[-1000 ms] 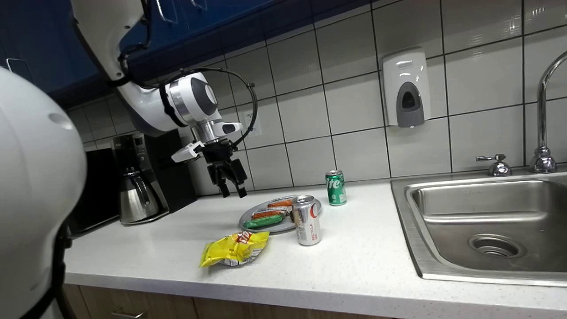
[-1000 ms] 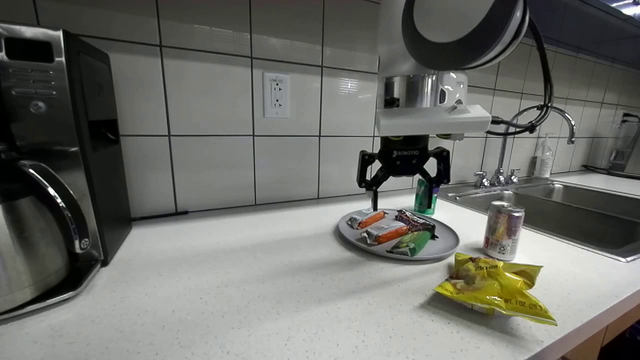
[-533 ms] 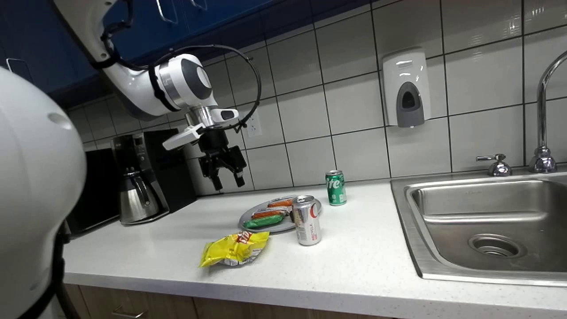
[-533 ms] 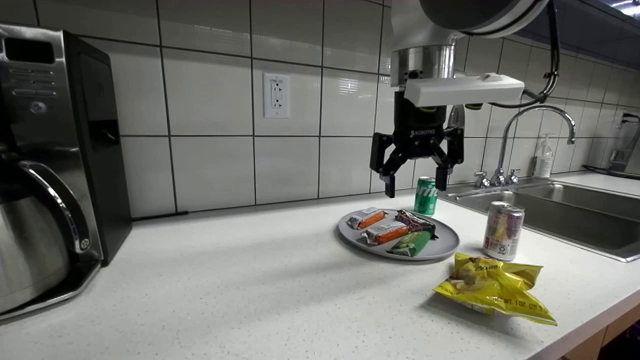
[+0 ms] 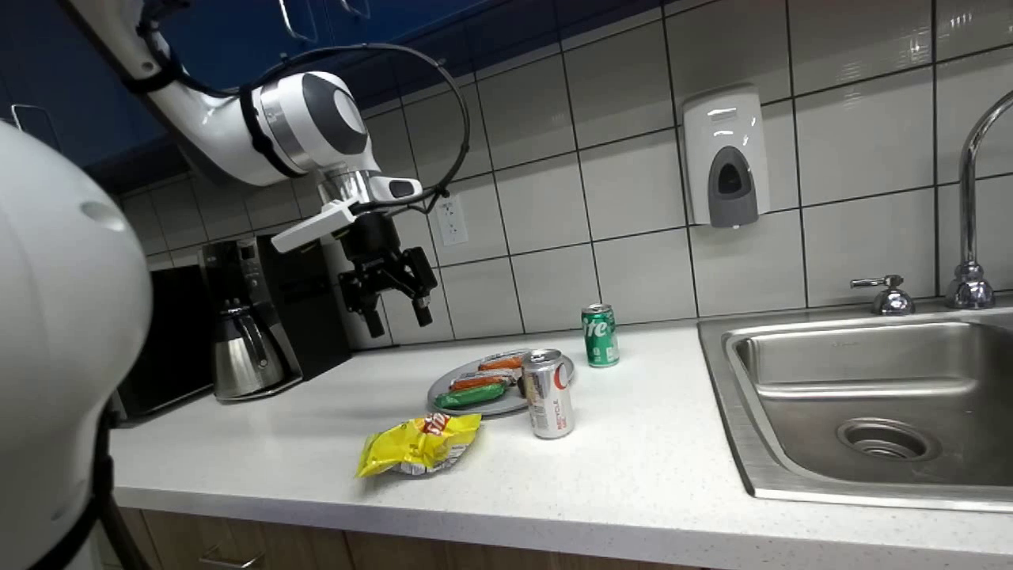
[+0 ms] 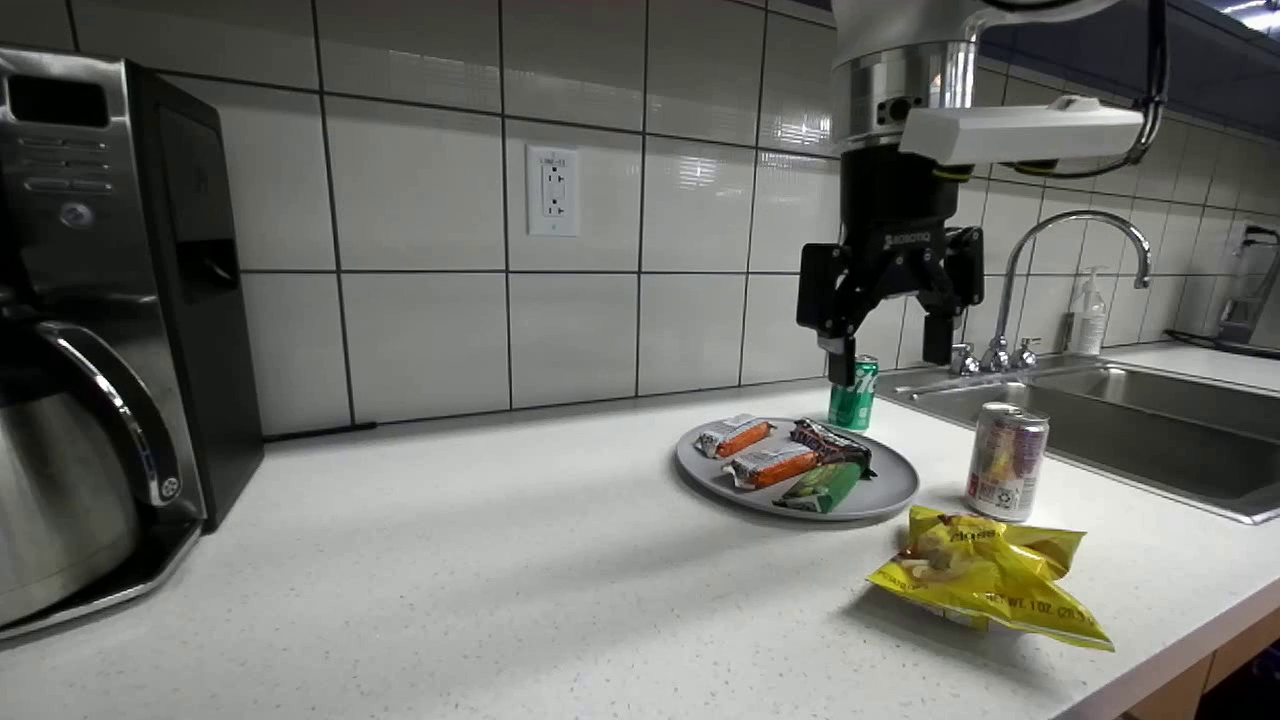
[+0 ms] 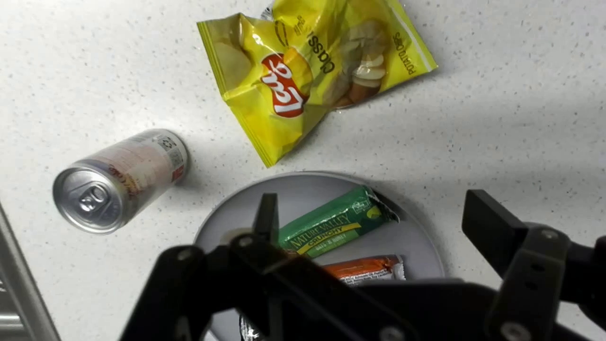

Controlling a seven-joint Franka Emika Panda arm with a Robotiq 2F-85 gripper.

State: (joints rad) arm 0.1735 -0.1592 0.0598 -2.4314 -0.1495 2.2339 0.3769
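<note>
Coffee maker [image 5: 305,313]: far left in an exterior view, black and steel, shiny carafe [image 5: 252,360] parked in the front of it.
Robot gripper [image 5: 399,321]: next one over, just hanging in the air above the tabletop [image 5: 633,459], pointing down.
Jaws: wide apart and empty. In the wrist view the plate [image 7: 419,244] and the green bar [image 7: 334,222] show between the fingers [image 7: 492,227].
Chip bag [image 5: 419,445]: yellow, Lay's Classic, kinda crumpled, lying on the tabletop with a corner close to the plate's rim.
Plate: gray, round, sitting flat on the tabletop with four snack bars [image 5: 481,381] on it. It's down below the jaws, well apart from them.
Snack bars: the green bar is a Nature Valley Crunchy with an orange bar [image 6: 775,465] right beside it; a dark bar [image 6: 830,443] is next to those, and another orange bar [image 6: 735,437] lies nearer the rim. Can't tell if any actually touch.
Silver can [image 5: 548,396]: upright, near the plate but apart from it.
Green can [image 5: 600,336]: also upright, farther back, close to the tiled wall [image 5: 633,261].
Soap dispenser [image 5: 726,158]: white with a gray front, mounted on that wall.
Sink [image 5: 855,360]: far right, stainless, set into the tabletop, curvy chrome faucet [image 5: 969,206] standing behind it.
</note>
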